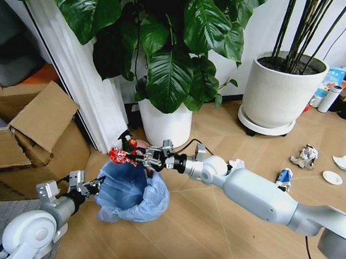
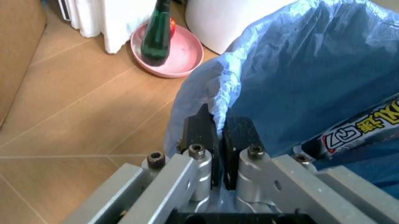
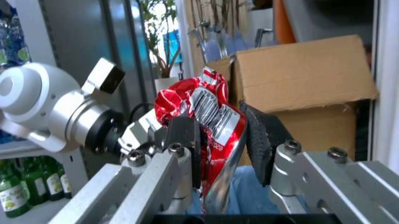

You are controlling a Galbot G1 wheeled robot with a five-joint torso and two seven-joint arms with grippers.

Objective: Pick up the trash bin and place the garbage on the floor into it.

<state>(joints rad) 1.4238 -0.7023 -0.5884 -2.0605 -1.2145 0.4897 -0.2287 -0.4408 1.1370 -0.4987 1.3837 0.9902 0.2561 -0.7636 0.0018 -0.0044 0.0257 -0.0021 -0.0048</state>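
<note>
Left end effector (image 1: 96, 184) pinches the trash bin (image 1: 131, 191) liner rim; right end effector (image 1: 138, 160) holds a red can (image 1: 118, 157) over the bin. Paper wad (image 1: 304, 156), packet (image 1: 284, 178) and disc (image 1: 332, 177) remain on the floor (image 1: 226, 232) well right of the bin.

The trash bin (image 1: 131, 193) wears a crinkly light blue liner. The can (image 3: 203, 112) is shiny red with white lettering. The floor (image 1: 226, 232) shows light brown herringbone planks with pale seams.

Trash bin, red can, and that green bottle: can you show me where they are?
trash bin (image 1: 130, 194): head view, on its blue bag lining.
red can (image 3: 209, 112): right wrist view, on its crumpled middle.
green bottle (image 2: 157, 35): left wrist view, on its body.
</note>
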